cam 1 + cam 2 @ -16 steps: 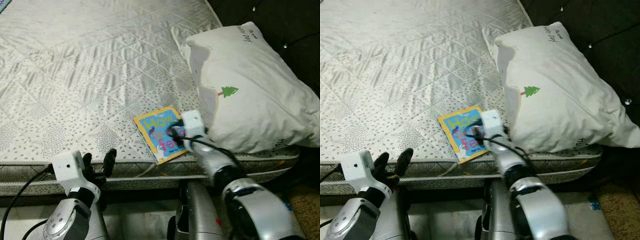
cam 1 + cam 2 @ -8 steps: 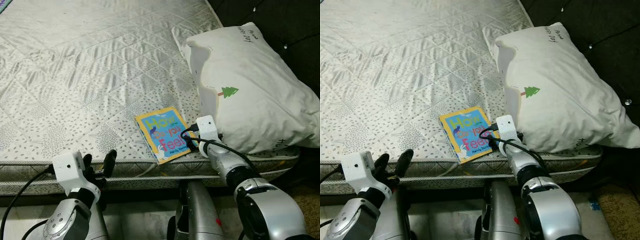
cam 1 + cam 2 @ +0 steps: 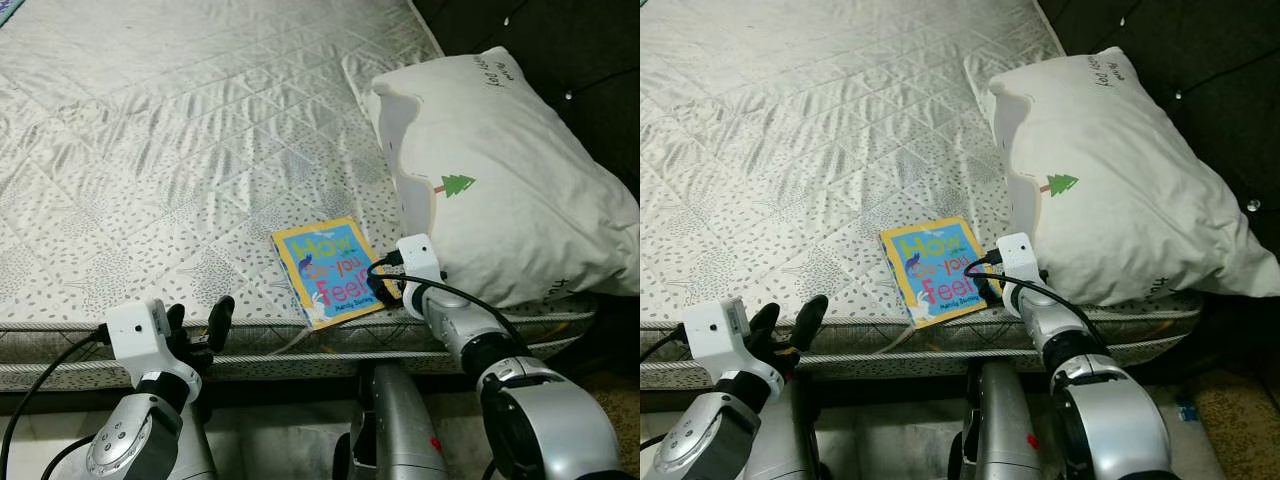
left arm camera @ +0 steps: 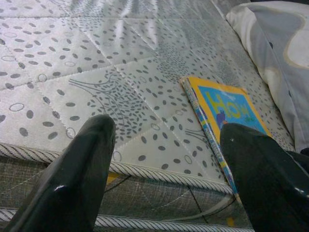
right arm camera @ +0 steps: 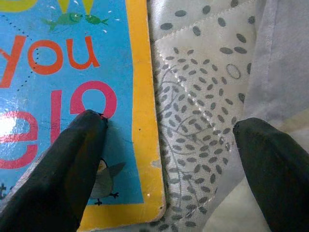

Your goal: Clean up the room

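Reaching for the book (image 3: 329,269) lying flat near the bed (image 3: 150,150) edge beside the pillow (image 3: 500,180), I hold my right tool (image 3: 388,290) spread wide over its corner, left tool (image 3: 198,322) wide and idle; next I must straddle that edge and close.

Before me lies a bare quilted mattress (image 3: 180,150), pale grey with leaf and dot print, its corded edge near me. At the far right sits a dark tufted headboard (image 3: 560,50). Brownish carpet (image 3: 610,400) shows at the near right corner. Light glances off the quilting.
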Robot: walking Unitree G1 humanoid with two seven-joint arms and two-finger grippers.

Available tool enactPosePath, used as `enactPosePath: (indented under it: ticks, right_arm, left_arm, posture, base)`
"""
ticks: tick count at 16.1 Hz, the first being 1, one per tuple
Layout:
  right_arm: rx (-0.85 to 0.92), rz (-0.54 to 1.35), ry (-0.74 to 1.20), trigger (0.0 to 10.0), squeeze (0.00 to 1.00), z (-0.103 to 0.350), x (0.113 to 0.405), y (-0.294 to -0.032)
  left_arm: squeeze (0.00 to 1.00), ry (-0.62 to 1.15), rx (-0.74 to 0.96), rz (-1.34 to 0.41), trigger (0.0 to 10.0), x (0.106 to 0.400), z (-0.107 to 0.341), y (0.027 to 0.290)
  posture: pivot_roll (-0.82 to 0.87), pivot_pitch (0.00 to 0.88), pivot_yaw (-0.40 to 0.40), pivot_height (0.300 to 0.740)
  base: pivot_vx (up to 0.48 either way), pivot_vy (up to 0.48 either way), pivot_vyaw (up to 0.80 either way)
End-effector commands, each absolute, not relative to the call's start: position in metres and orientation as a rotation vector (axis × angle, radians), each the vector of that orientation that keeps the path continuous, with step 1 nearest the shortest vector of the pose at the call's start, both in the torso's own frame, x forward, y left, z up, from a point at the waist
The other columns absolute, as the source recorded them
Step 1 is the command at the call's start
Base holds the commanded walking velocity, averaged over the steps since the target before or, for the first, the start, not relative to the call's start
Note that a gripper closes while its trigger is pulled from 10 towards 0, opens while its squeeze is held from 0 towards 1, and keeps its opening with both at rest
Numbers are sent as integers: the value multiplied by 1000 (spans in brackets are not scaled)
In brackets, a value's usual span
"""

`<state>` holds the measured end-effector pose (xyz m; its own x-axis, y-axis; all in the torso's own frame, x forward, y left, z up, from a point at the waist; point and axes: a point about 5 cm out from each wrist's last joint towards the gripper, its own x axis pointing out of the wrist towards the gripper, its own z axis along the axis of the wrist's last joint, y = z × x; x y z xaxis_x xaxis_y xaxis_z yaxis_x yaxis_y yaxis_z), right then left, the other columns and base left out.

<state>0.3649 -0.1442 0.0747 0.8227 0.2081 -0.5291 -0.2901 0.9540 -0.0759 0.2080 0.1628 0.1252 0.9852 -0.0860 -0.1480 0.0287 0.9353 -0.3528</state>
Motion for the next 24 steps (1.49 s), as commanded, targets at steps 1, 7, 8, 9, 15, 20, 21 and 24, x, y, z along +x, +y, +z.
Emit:
enactPosePath:
  ticks: [1, 7, 8, 9, 15, 20, 21, 24]
  right_arm:
    - [-147, 274, 663, 10000, 0, 52, 349, -153]
    - [-161, 256, 674, 10000, 0, 52, 345, -185]
    - [-162, 256, 678, 10000, 0, 51, 343, -191]
    - [-162, 258, 680, 10000, 0, 51, 341, -194]
    - [-161, 280, 684, 10000, 0, 49, 332, -203]
    - [-151, 300, 685, 10000, 0, 52, 315, -207]
    - [-149, 300, 681, 10000, 0, 53, 314, -207]
    - [-108, 282, 587, 10000, 0, 66, 314, -204]
  left_arm:
    - [0, 189, -359, -63, 10000, 207, 119, 163]
    - [0, 185, -356, -60, 10000, 208, 118, 164]
    - [0, 185, -355, -61, 10000, 208, 118, 164]
    - [0, 184, -355, -62, 10000, 209, 118, 164]
    - [0, 178, -351, -67, 10000, 212, 119, 165]
    - [0, 176, -344, -69, 10000, 214, 119, 168]
    - [0, 175, -343, -70, 10000, 214, 119, 168]
    - [0, 172, -342, -72, 10000, 216, 120, 168]
  posture:
    - [120, 150, -124, 514]
    - [109, 143, -124, 514]
    - [108, 142, -123, 514]
    - [107, 141, -122, 514]
    - [99, 134, -115, 514]
    - [94, 128, -104, 514]
    - [91, 127, -103, 514]
    - [86, 123, -99, 514]
  base:
    - [0, 0, 0]
    - [0, 0, 0]
    - [0, 0, 0]
    - [0, 0, 0]
    - [0, 0, 0]
    - [0, 0, 0]
    - [0, 0, 0]
    - [0, 0, 0]
